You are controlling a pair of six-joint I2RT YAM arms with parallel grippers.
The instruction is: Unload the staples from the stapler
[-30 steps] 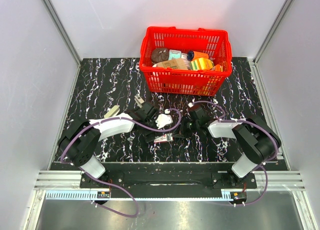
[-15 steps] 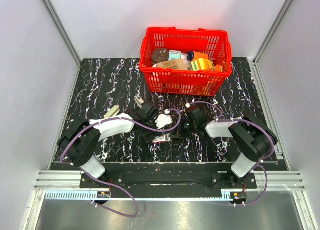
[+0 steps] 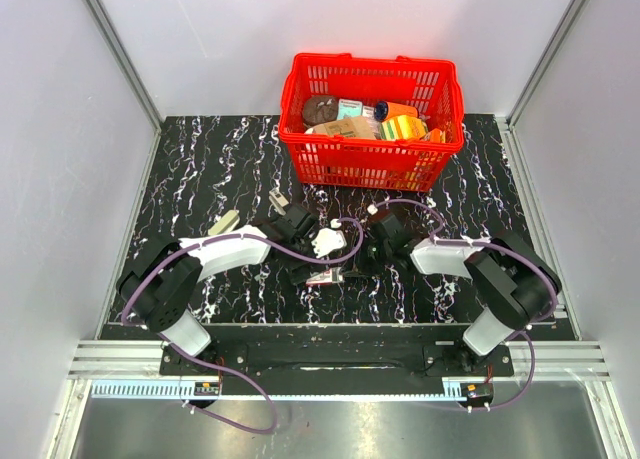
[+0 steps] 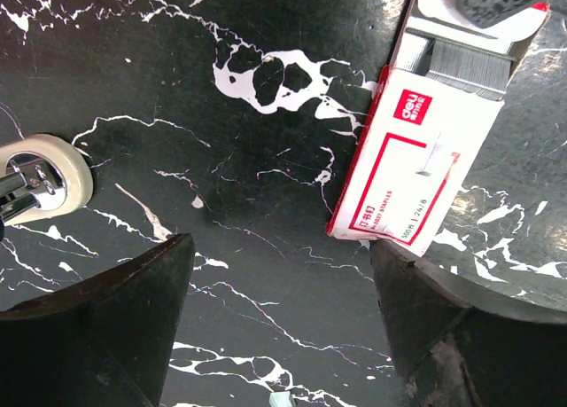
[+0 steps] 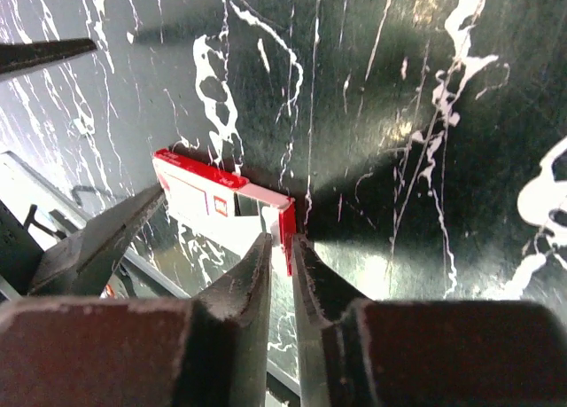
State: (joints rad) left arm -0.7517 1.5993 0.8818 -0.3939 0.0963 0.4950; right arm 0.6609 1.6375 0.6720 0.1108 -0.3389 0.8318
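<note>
Left gripper [image 4: 279, 278]: jaws wide, empty, hovering over table [image 4: 177, 88] just beside box.
Box [image 4: 416, 168]: lying flat between both grippers, end open, staples [image 4: 465, 70] showing.
Right gripper [image 5: 282, 243]: nearly closed at box's red flap [image 5: 288, 234]; grip unclear.
Stapler: not identifiable.
Advice: brace box with left; move flap gently, along its length.

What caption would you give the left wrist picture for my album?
Wide-open jaws above a black marbled table, a red-and-white staple box lying open with staples showing.
</note>
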